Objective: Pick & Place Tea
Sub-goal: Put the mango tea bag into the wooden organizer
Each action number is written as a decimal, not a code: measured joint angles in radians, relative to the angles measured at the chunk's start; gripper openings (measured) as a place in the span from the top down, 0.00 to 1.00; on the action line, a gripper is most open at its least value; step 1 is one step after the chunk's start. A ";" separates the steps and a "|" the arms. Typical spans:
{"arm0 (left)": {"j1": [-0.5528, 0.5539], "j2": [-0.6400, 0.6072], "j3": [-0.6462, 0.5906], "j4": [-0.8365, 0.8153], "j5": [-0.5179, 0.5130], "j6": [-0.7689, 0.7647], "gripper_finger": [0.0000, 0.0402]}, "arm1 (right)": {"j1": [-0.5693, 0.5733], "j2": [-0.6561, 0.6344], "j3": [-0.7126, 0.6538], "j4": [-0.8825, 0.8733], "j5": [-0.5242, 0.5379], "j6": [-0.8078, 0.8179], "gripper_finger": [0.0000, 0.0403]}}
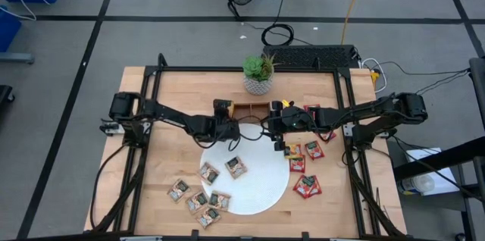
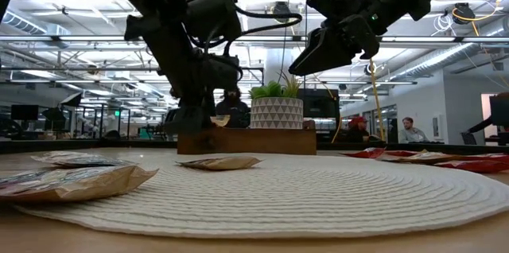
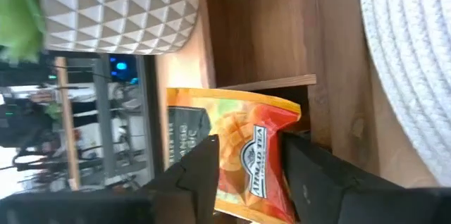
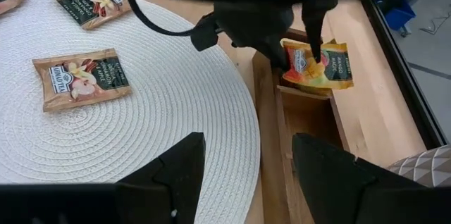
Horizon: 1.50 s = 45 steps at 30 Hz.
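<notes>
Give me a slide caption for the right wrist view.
Left gripper lowers an orange tea sachet into the wooden tray beside the white mat.

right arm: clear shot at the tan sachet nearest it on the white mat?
Probably yes. The right gripper hangs open above the mat's edge, and the tan sachet lies flat and alone with nothing over it. The left gripper is busy off the mat, at the wooden tray.

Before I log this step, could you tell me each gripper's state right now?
Left gripper: fingers around an orange tea sachet at the wooden tray; grip cannot be told.
Right gripper: open, empty.
</notes>
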 joint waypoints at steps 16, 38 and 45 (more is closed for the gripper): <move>-0.039 -0.017 0.002 0.016 -0.102 0.081 0.49 | 0.000 0.000 0.000 0.000 0.000 0.000 0.51; 0.169 -0.343 0.010 -0.211 0.462 -0.189 0.99 | -0.021 0.000 0.000 -0.009 0.005 0.001 0.51; 0.207 -0.210 0.136 -0.270 0.578 -0.180 0.99 | -0.034 0.000 0.000 0.003 0.003 0.007 0.51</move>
